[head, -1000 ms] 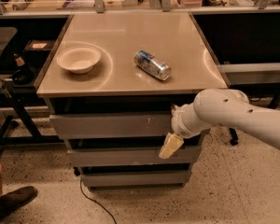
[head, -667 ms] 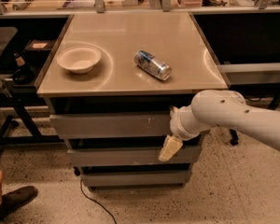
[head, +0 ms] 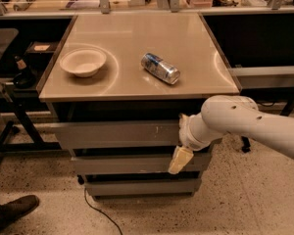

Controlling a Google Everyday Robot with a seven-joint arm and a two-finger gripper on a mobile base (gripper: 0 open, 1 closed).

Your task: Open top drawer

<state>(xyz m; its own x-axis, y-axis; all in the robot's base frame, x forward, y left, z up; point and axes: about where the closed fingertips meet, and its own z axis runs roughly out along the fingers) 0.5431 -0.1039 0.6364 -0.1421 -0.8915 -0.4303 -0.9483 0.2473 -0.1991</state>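
Note:
The top drawer (head: 112,133) is the widest grey metal front, just under the tabletop, with small white scuffs right of centre. Two narrower grey drawer fronts (head: 122,163) sit below it. My white arm (head: 245,126) reaches in from the right, and its wrist covers the top drawer's right end. My gripper (head: 179,159) hangs down from the wrist in front of the right part of the second drawer front, just below the top drawer's lower edge. Whether it touches a drawer cannot be told.
On the tan tabletop (head: 137,43) lie a white bowl (head: 83,61) at the left and a silver can (head: 160,68) on its side near the middle. Dark shelving stands left and right. A cable (head: 95,208) and a person's shoe (head: 14,208) are on the speckled floor.
My gripper has sunk very slightly against the drawer fronts. The top drawer has come out slightly.

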